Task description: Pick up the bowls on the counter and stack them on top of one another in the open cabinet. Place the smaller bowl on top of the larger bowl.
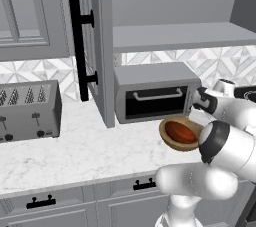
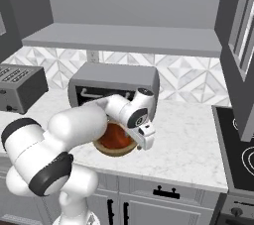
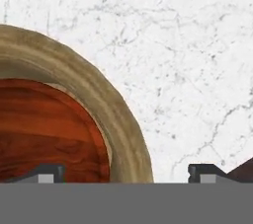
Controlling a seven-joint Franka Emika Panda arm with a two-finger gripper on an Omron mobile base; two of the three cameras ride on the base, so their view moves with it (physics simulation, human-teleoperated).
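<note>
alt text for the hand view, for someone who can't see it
Seen from above, the rim of the larger bowl curves between the two dark fingertips of the open hand. The smaller bowl sits inside the larger one, both resting on the counter.

The arm (image 2: 74,130) is glossy white, built of fat rounded segments joined by dark grey-black bands. Behind the claw (image 2: 144,137), the wrist ends in a white cylinder with a dark round cap. The claw's two small fingertips (image 3: 47,172) are dark with grey faces.
</note>
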